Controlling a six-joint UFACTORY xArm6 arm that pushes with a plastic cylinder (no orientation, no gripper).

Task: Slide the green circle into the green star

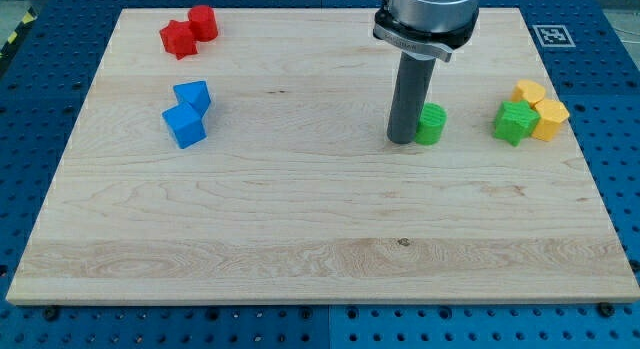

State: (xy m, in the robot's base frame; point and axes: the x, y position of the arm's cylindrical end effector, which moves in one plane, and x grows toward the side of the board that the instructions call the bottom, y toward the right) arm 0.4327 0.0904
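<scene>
The green circle point(432, 124) sits on the wooden board at the view's right of centre. My tip point(402, 140) rests on the board right against the circle's left side. The green star point(515, 122) lies further to the view's right, a short gap away from the circle, and it touches the yellow blocks.
Two yellow blocks point(541, 108) sit against the green star's right and top. Two red blocks point(189, 32) lie at the view's top left. Two blue blocks point(187, 112) lie at the left. The board's right edge point(590, 169) is close behind the yellow blocks.
</scene>
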